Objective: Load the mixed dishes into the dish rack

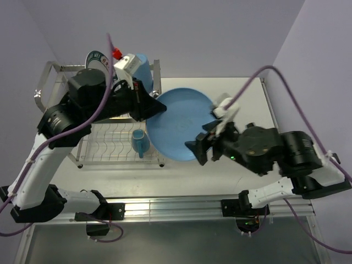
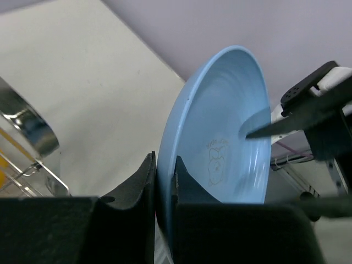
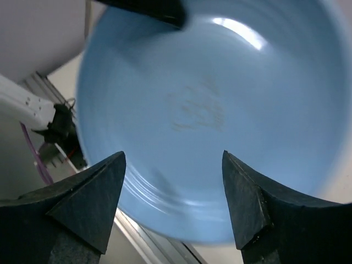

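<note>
Blue and large, the plate [image 1: 179, 124] hangs just right of the dish rack [image 1: 107, 146], rim clenched in the left gripper [image 1: 157, 107], right gripper [image 1: 204, 144] released beside it; best swing it slowly toward a rack slot, keeping the pinch firm.

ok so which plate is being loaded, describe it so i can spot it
Find the wire dish rack at the left of the table. Right of it, between the two arms, a large plate is pinched by its rim in the left gripper. It is plain light blue, unlike the white plate with a dark patterned rim standing in the rack.
</note>
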Controlling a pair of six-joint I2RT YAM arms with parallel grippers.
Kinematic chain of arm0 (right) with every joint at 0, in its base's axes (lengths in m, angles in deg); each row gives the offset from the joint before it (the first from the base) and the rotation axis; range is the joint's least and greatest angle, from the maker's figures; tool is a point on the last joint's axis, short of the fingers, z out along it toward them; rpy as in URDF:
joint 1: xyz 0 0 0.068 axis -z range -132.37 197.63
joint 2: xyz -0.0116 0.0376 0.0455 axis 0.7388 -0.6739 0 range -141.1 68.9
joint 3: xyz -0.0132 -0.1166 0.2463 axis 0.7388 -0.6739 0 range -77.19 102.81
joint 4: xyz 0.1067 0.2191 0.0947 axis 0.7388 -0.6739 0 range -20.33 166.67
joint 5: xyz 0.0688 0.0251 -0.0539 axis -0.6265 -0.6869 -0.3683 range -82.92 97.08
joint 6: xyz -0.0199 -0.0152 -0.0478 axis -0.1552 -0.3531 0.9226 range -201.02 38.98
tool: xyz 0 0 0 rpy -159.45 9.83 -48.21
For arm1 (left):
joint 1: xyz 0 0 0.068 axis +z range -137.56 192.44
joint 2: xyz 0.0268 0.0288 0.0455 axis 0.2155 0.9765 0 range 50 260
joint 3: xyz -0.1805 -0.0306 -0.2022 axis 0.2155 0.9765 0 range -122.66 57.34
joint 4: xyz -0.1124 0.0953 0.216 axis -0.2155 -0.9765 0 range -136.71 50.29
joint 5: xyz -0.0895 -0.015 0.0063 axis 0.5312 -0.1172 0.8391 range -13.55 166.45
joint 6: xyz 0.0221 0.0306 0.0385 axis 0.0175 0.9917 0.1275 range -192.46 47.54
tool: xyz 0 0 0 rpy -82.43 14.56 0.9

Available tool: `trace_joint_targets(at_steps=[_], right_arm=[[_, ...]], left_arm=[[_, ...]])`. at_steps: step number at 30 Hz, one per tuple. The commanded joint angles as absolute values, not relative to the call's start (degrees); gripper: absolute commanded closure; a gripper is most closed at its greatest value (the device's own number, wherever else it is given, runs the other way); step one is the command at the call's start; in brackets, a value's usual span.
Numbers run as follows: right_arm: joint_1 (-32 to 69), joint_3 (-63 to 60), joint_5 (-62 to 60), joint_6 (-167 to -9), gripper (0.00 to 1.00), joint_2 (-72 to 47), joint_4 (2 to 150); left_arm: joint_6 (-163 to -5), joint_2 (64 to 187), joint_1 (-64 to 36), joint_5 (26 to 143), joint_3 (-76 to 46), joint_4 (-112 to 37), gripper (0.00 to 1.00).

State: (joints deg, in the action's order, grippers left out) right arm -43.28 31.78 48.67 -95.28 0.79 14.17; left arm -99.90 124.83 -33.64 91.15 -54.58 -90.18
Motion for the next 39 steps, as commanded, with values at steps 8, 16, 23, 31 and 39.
trace_joint_targets(at_steps=[8, 16, 23, 31, 39], right_arm=[[-43.1, 19.6, 48.3, -102.8, 0.19, 23.9, 28.7], [-43.1, 8.4, 43.9, -110.1, 0.19, 29.4, 31.0], [-43.0, -7.3, 46.6, -117.5, 0.25, 34.2, 34.3], [-43.0, -17.1, 46.3, -124.3, 0.93, 33.9, 36.1], [-42.8, -22.0, 43.6, -125.9, 1.00, 29.9, 37.8]], left_arm=[[-94.4, 120.0, -33.9, 81.0, -59.0, -79.5, 1.00], [-86.9, 114.3, -33.9, 64.1, -56.6, -66.9, 1.00], [-73.5, 116.0, -33.9, 48.2, -63.5, -62.5, 1.00], [-59.5, 112.7, -33.9, 32.3, -56.1, -52.0, 1.00], [-49.2, 105.3, -34.0, 24.5, -45.4, -34.6, 1.00]])
